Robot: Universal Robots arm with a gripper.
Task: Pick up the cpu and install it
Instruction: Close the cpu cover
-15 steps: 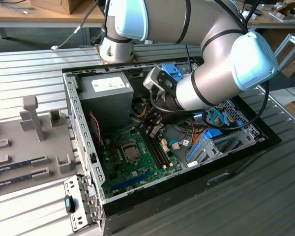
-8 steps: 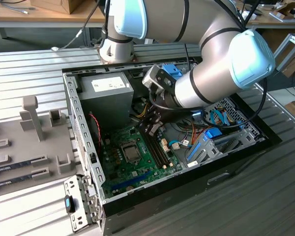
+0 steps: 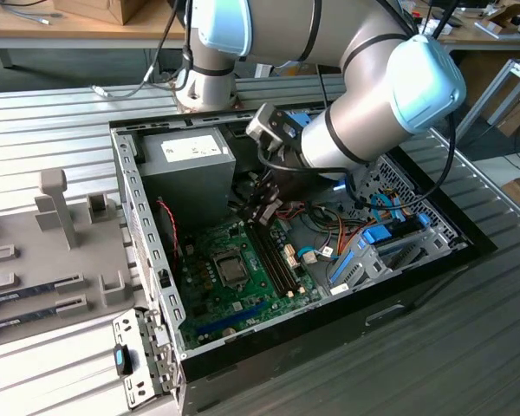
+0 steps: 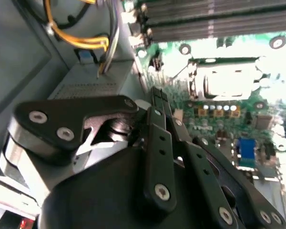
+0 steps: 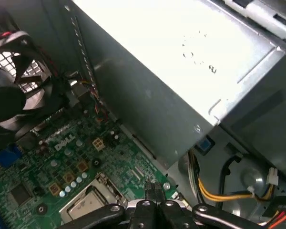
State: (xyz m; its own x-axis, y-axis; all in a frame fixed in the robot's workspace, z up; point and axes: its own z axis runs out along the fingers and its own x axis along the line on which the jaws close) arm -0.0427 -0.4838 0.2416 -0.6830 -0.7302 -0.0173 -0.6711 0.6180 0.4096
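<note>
Closest to us in the second wrist view is the black linkage of the gripper (image 4: 157, 102), its screws and bars crowding the foreground. The two thin fingers (image 4: 155, 98) are pressed flat together with nothing between them, and the first wrist view agrees, showing the tips (image 5: 152, 188) side by side and bare.

The cpu (image 4: 227, 82) is not in the gripper. We see a silvery square lying inside the socket frame on the green board (image 3: 199, 260), and we judge that to be the chip already set in place. Whether it is fully seated or latched we cannot tell.

The relation that matters is the offset between the two. In the exterior view the gripper (image 3: 260, 208) hangs low inside the computer case (image 3: 143, 225), over the far end of the memory slots (image 3: 276, 256), while the cpu (image 3: 233, 270) lies towards the exterior view's left of it and nearer the case's front edge — close by, but not under the tips. In the first wrist view the chip (image 5: 88, 204) likewise lies off to one side of the closed fingertips, apart from them.

Being square, it has no long axis; its edges run parallel to the memory slots. The grey power supply (image 3: 186, 169) stands just to the exterior view's left of the gripper — a tight neighbour.
</note>
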